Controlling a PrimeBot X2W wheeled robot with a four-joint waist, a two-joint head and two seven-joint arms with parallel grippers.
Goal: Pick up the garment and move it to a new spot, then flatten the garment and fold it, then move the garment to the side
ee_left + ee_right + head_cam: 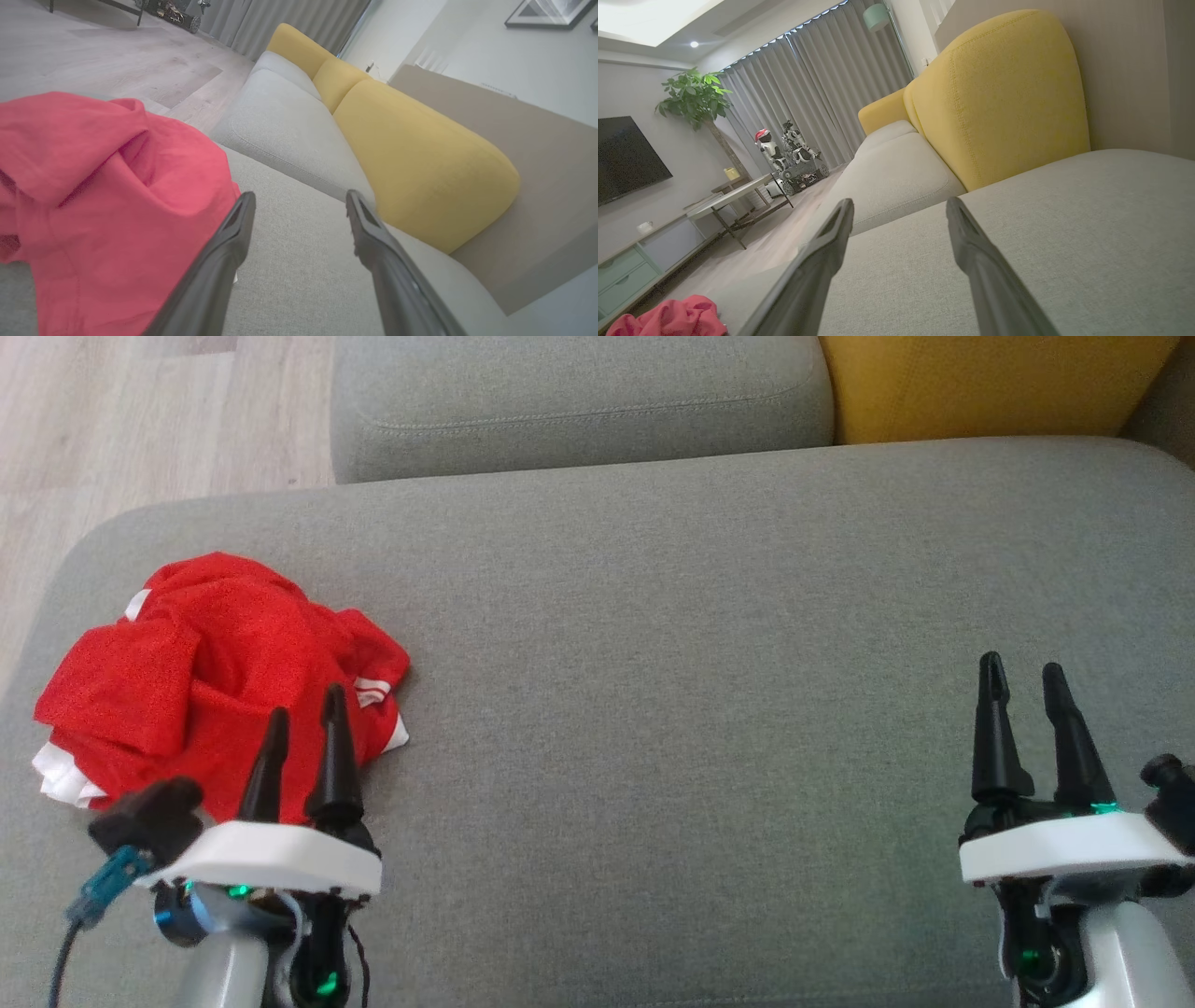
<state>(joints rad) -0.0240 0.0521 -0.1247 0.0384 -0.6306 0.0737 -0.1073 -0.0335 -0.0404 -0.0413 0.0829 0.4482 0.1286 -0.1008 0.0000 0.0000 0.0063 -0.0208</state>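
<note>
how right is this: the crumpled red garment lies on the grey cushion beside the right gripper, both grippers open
Wrong side: the head view shows the red garment beside the left gripper, not the right gripper. It lies crumpled on the grey cushion, both grippers open.

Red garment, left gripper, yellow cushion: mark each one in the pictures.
red garment (215, 653): head view, middle of the crumpled heap.
left gripper (306, 703): head view, midway between its two fingertips.
yellow cushion (1008, 93): right wrist view, middle of its broad stitched face.

A crumpled red garment (219, 677) with white trim lies bunched on the grey cushion's (700, 663) left end.
</note>
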